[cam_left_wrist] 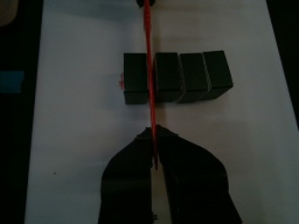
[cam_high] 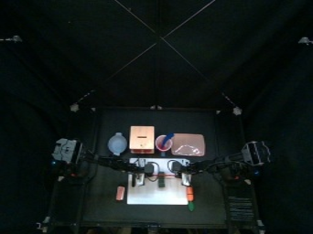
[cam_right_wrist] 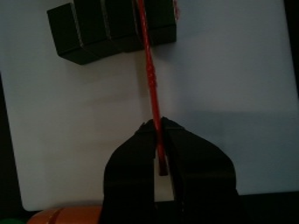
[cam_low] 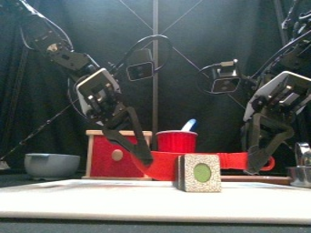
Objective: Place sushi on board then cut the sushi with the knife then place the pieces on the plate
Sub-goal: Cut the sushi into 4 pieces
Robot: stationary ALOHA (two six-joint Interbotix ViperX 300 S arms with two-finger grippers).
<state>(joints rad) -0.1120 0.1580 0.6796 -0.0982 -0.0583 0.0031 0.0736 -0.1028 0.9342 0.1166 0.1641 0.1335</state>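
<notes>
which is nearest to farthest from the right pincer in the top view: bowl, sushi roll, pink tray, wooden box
1. sushi roll, front middle, just beside the right pincer
2. pink tray, back right
3. wooden box, back middle
4. bowl, back left

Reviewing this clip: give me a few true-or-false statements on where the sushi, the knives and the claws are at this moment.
1. The sushi lies on the board. True.
2. The left claw and the right claw are both shut on the red knife. True.
3. The red knife stands in the cup. False: the claws hold it across the sushi; the blue knife is the one in the cup.
4. The bowl stands right of the box. False: the bowl is left of the box.
</notes>
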